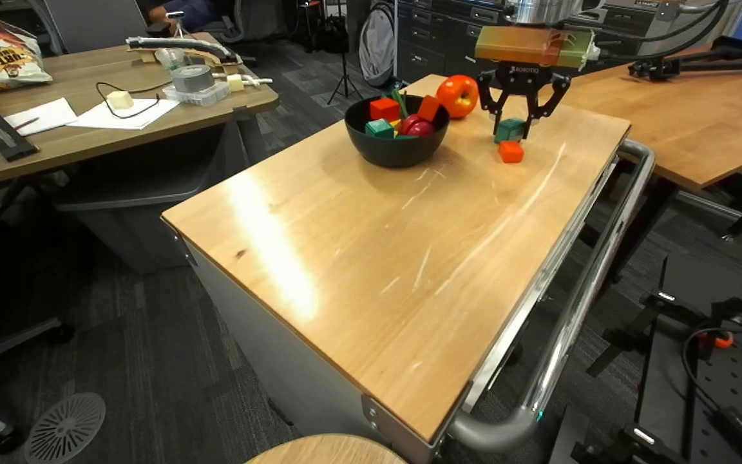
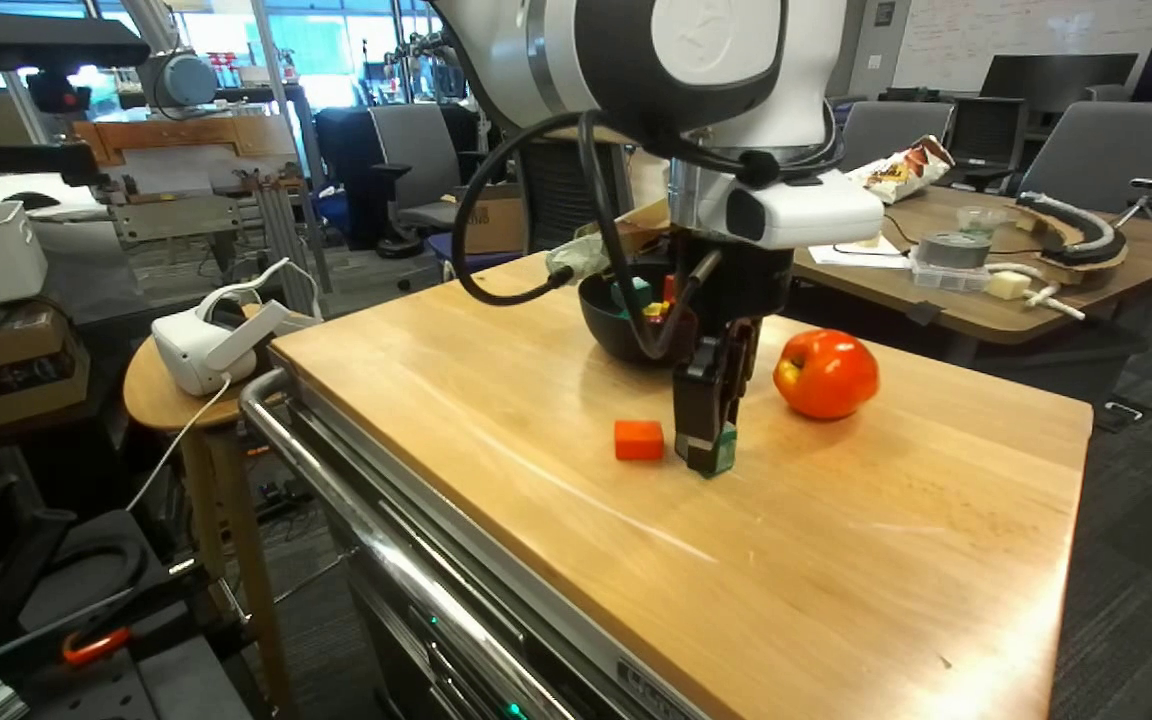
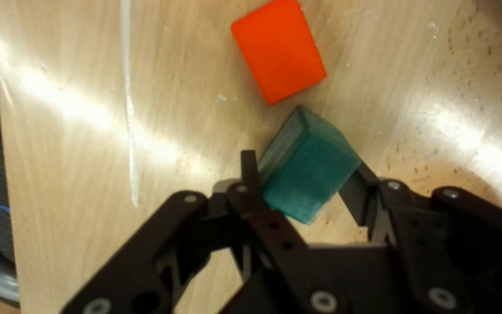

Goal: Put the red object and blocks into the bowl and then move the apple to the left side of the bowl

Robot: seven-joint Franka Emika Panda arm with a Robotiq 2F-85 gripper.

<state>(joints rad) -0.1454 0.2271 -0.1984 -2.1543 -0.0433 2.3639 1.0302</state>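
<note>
Nearest in the wrist view: dark fingers [image 3: 249, 168], set narrow about a green block [image 3: 310, 174], touching on both sides by the look of it; can't tell whether clear of the bench [image 1: 358, 212]

Turned askew between the fingers there, so apt to pivot or slip when raised, if bearing on edges rather than flat faces

Just past the fingers, near the green block but apart: a loose red-orange block [image 3: 279, 50]; could get shoved away by any low sideways start

Left of the fingers in an exterior view, well apart: the bowl [image 1: 387, 153], with the red object [image 1: 421, 129] inside and other blocks [image 1: 380, 129] heaped about rim-high; on such a pile, likely to bounce or slide off if let go from too high or too near the edge

If carried low, could strike the rim and tip the lot

Behind and left of the fingers there, near the bowl: the apple [image 1: 456, 96], due last; being round, could roll if brushed in passing
</note>
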